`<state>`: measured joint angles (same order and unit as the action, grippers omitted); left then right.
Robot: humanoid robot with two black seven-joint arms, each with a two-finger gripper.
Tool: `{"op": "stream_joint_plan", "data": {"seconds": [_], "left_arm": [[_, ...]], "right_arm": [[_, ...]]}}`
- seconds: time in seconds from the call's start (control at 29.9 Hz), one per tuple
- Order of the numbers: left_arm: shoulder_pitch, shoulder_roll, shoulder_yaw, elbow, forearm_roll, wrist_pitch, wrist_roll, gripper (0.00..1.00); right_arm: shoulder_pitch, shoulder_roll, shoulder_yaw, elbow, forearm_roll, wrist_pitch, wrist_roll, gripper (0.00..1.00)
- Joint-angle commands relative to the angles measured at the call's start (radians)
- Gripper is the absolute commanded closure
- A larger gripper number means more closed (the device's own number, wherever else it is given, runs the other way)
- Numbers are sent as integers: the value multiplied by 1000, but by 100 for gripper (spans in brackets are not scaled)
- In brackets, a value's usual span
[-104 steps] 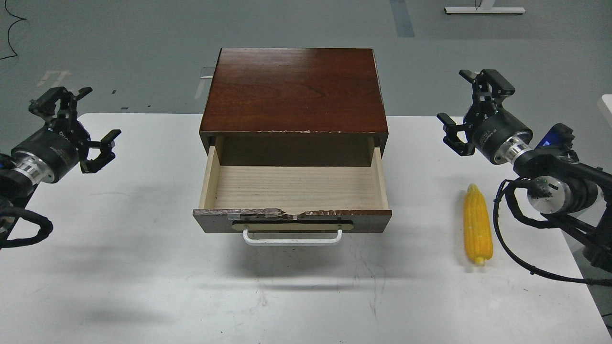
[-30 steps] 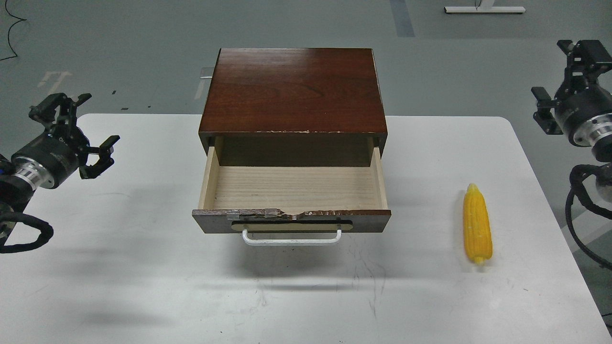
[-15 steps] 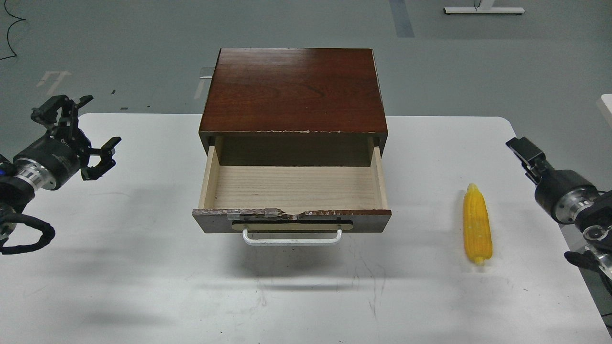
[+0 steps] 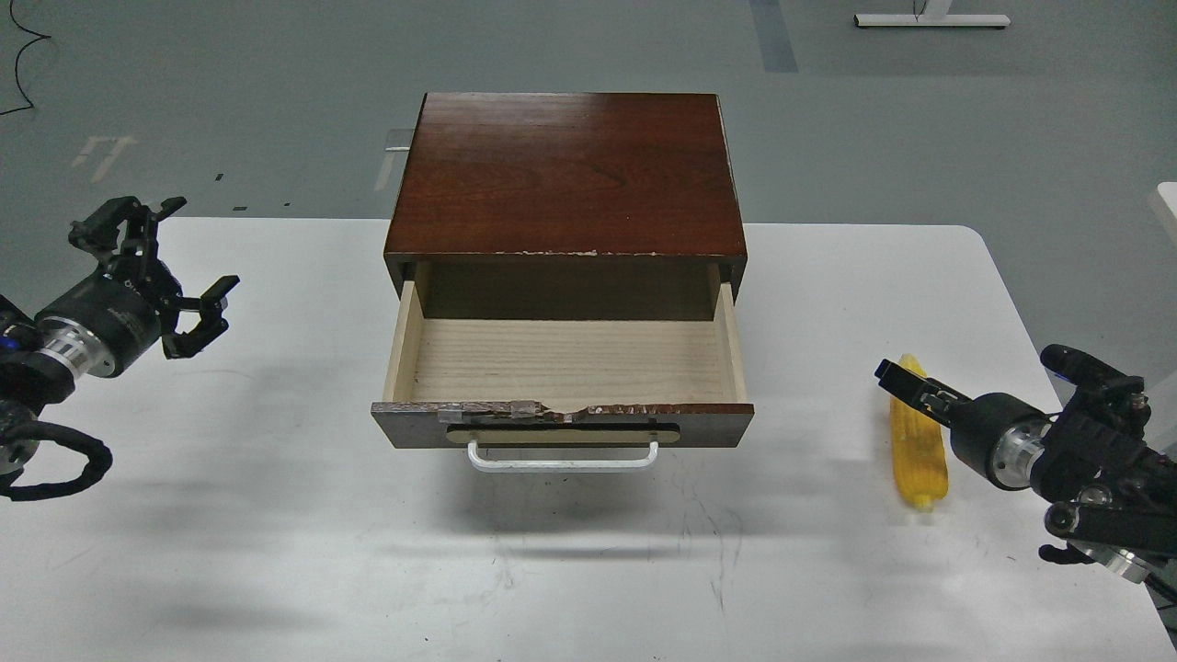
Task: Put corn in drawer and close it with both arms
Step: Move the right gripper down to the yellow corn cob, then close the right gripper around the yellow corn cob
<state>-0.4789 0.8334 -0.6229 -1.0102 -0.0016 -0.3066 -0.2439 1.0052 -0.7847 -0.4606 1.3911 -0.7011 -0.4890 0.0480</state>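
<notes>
Lying on matte white counter (image 4: pixel 276 552), right of drawer (image 4: pixel 563 363): yellow corn (image 4: pixel 919 460), ribbed, tapered, tip pointing away. Drawer pulled out, pale grainy wood inside, chipped dark front, white bar handle (image 4: pixel 563 458). Glossy reddish cabinet (image 4: pixel 565 170). Right tool (image 4: pixel 906 386) over corn's far end, finger spread unclear. Left tool (image 4: pixel 175 267) spread, claw-shaped, well apart.

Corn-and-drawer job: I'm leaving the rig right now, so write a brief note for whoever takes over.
Left hand: open, empty, above the table's left side.
Right hand: over the corn's tip; open or shut is unclear; no lift visible.
Corn lies on the table, right of the cabinet.
Drawer: pulled open, nothing inside.
Done: nothing yet.
Left: grasp corn, place it in the drawer, close it with both arms.
</notes>
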Motion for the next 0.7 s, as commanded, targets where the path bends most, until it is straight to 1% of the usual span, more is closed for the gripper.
{"op": "stream_joint_plan", "data": {"seconds": [0.0, 0.07, 0.17, 0.2, 0.27, 0.3, 0.33, 0.37, 0.4, 0.43, 0.5, 0.63, 0.67], "left_arm": [[19, 6, -1, 1, -1, -2, 0, 1], [26, 9, -1, 1, -1, -3, 0, 1], [31, 16, -1, 2, -1, -6, 0, 1], [31, 21, -1, 2, -1, -8, 0, 1], [31, 23, -1, 2, -1, -8, 0, 1], [33, 24, -1, 2, -1, -8, 0, 1], [31, 24, -1, 2, -1, -8, 0, 1], [31, 24, -1, 2, -1, -8, 0, 1], [34, 24, -1, 4, -1, -8, 0, 1], [36, 24, -1, 4, -1, -8, 0, 1], [36, 23, -1, 4, -1, -8, 0, 1], [39, 21, -1, 4, -1, -6, -2, 1], [40, 21, 0, 4, -1, -6, -2, 1]], "right_arm": [[6, 65, -29, -20, 26, 0, -36, 21], [18, 79, -39, -21, 31, 0, -40, 26], [52, 107, -99, -27, 34, 0, -72, 42], [62, 113, -111, -29, 34, 0, -82, 50], [69, 113, -115, -30, 34, 0, -85, 56], [72, 113, -116, -30, 35, 0, -89, 63], [78, 111, -118, -27, 34, 0, -89, 73], [79, 110, -118, -26, 34, 0, -89, 79], [82, 110, -125, -21, 26, 0, -89, 87], [82, 110, -133, -20, 23, 0, -89, 92], [90, 110, -159, -21, 19, 0, -89, 100], [127, 91, -171, -32, 12, 0, -89, 100], [157, 65, -171, -41, 12, 0, -86, 100]]}}
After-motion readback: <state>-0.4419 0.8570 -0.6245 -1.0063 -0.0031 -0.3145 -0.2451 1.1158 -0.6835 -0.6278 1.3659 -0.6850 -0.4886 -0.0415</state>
